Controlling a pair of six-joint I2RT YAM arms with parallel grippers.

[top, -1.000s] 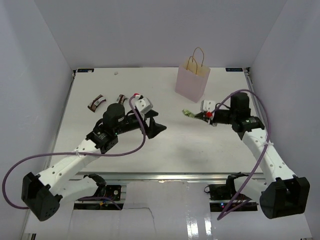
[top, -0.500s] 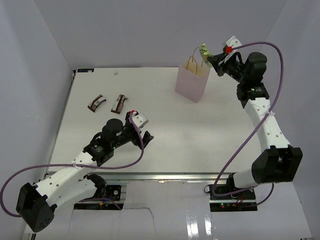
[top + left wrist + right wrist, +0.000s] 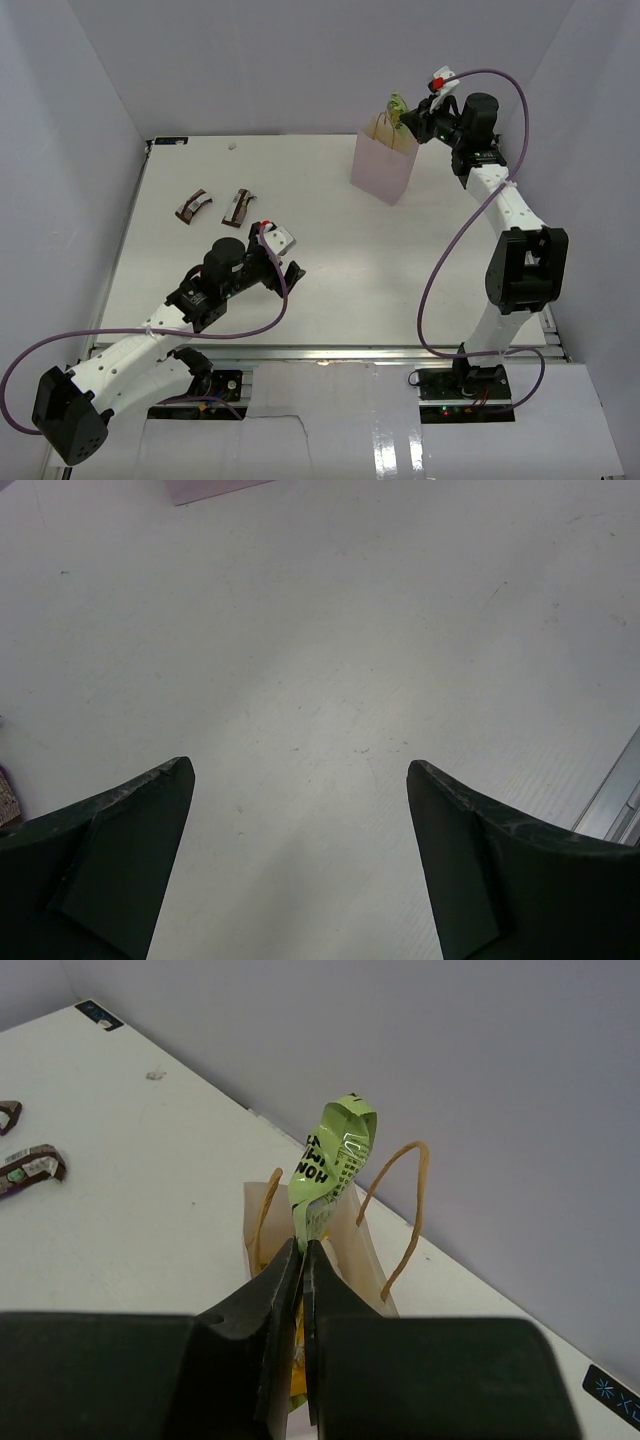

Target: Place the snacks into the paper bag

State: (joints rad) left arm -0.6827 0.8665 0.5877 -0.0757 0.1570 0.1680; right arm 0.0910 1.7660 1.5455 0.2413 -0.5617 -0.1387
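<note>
The pale pink paper bag [image 3: 380,168] stands upright at the back of the table, its tan handles up. My right gripper [image 3: 407,120] is shut on a light green pouch [image 3: 397,108] and holds it just above the bag's open mouth; in the right wrist view the pouch [image 3: 332,1165] curls up between the handles, and yellow packets [image 3: 300,1360] show inside the bag [image 3: 372,1260]. Two dark brown bars [image 3: 194,206] [image 3: 239,205] lie at the left. My left gripper [image 3: 290,275] is open and empty over bare table [image 3: 300,770].
The white table [image 3: 400,280] is walled by pale panels at the back and sides. The purple cables loop off both arms. The table's front metal edge [image 3: 615,790] shows at the right of the left wrist view.
My right gripper has carried the green pouch up and back, from in front of the bag to right over its mouth. The left arm has stayed put since half a second ago.
</note>
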